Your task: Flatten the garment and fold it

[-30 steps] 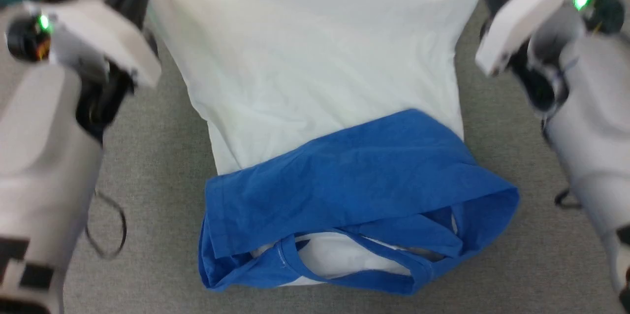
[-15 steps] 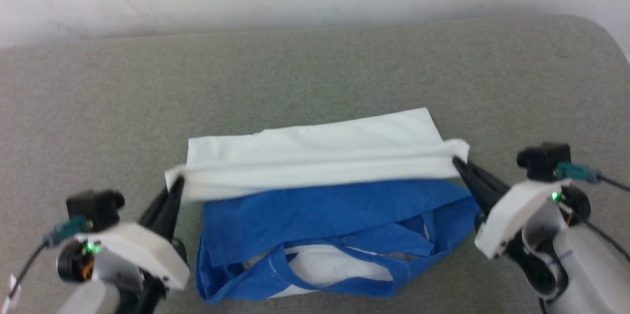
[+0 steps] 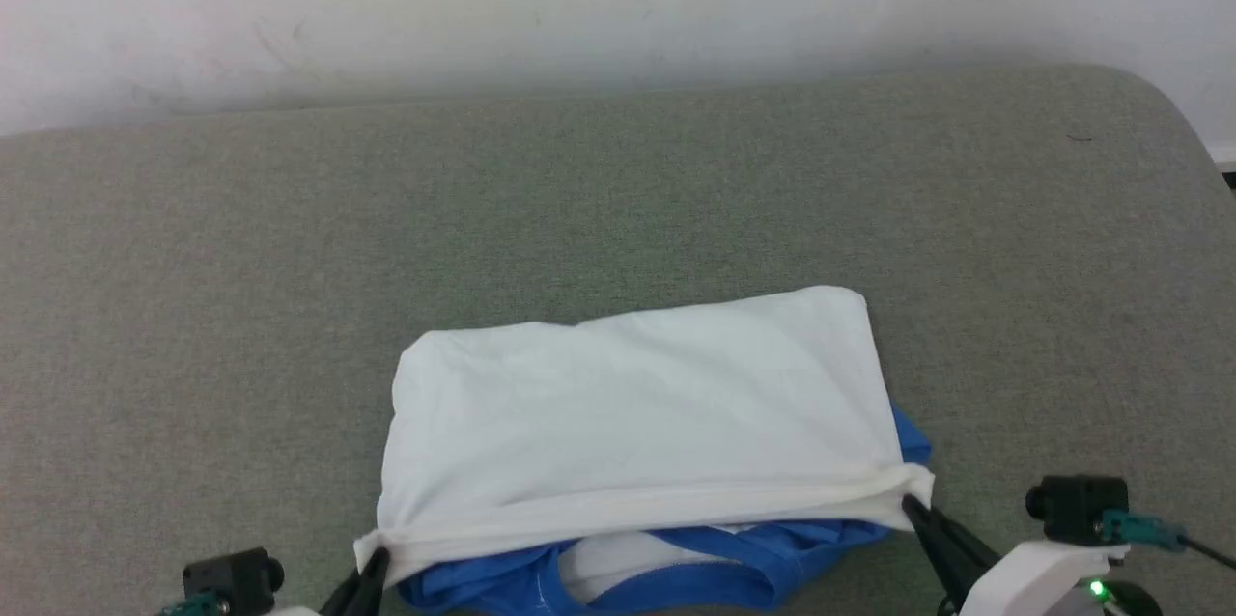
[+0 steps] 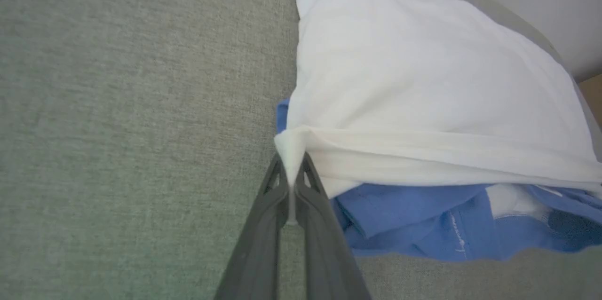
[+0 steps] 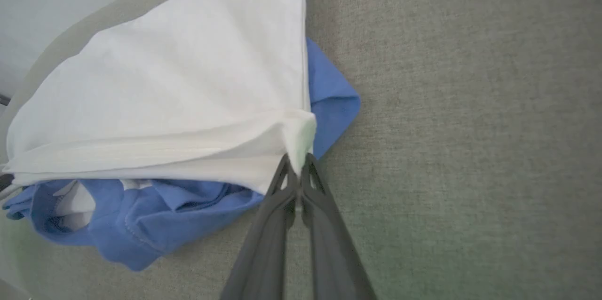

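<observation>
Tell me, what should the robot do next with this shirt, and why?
Probably let go: the left gripper and right gripper each pinch a white corner, and the white half of the garment already covers most of its blue part.

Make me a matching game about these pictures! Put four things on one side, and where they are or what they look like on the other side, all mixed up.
Things:
1. white part of the T-shirt
2. blue part of the T-shirt
3. table
4. left gripper

Matches:
a. grey, underneath everything
b. shut on a white corner
c. folded over on top
d. peeking out from under the white, nearest the robot

Pairs: 1-c, 2-d, 3-a, 4-b
</observation>
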You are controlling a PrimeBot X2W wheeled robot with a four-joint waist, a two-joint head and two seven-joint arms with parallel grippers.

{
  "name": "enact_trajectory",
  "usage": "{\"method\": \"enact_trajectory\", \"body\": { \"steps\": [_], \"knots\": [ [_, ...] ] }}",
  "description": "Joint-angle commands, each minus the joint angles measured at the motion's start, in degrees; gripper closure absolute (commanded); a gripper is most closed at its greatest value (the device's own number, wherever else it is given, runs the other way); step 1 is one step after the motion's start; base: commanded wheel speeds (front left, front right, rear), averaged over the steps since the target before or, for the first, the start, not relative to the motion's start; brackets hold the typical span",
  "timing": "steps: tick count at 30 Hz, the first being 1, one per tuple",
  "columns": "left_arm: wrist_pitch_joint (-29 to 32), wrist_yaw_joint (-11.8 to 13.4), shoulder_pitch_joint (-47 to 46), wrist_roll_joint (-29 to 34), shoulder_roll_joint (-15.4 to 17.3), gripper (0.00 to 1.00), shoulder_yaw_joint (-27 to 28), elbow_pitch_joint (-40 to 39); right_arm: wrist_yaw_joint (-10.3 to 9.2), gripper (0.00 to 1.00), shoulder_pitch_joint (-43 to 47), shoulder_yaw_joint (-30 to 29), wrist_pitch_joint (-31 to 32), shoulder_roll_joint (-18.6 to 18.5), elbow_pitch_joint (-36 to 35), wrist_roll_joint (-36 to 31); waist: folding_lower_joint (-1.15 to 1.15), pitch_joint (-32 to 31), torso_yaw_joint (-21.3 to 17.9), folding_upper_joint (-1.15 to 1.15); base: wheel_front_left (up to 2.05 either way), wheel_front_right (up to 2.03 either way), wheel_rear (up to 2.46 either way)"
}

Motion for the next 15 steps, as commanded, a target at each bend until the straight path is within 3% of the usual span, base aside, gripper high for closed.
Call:
{"method": "enact_trajectory", "body": {
  "steps": [1,2,3,4,5,10,15],
  "knots": [
    [-0.34,-0.06,0.73,-0.27,-0.41,1.0,-0.17,1.4,-0.05,0.56,1.52,-1.12,0.26,0.84,-0.52,-0.68,0.01,-0.21,0.19,0.0,0.0,0.0,0.0],
    [-0.66,-0.31,0.84,-0.36,-0.82,1.0,-0.34,2.14,-0.05,0.33,2.38,-1.71,0.41,1.3,-0.73,-1.44,0.01,-0.29,0.26,0.0,0.0,0.0,0.0],
    [-0.96,-0.58,0.97,-0.86,-1.5,0.78,-0.34,2.89,-0.05,0.06,3.22,-2.19,0.74,1.96,-0.86,-1.77,0.01,-0.36,0.31,0.0,0.0,0.0,0.0],
    [-0.92,-0.92,1.1,-1.16,-1.9,0.44,-0.59,3.71,-0.05,0.0,3.93,-2.44,0.98,2.49,-1.11,-1.98,0.01,-0.46,0.34,0.0,0.0,0.0,0.0],
    [-1.03,-1.25,1.11,-1.25,-2.2,0.0,-0.82,4.41,-0.05,0.0,4.59,-2.57,1.1,2.83,-1.43,-2.33,0.01,-0.55,0.37,0.0,0.0,0.0,0.0],
    [-4.65,-1.89,0.2,-0.44,-3.27,0.0,-0.05,5.91,-0.05,0.0,7.2,-3.21,1.05,3.71,-4.53,-3.5,0.01,-0.85,0.65,0.0,0.0,0.0,0.0],
    [-12.48,-0.87,-1.6,4.19,-3.09,0.0,3.4,4.66,-0.05,0.0,10.14,-5.84,-0.35,4.29,-13.92,-4.55,0.01,-1.44,1.03,0.0,0.0,0.0,0.0]
  ]
}}
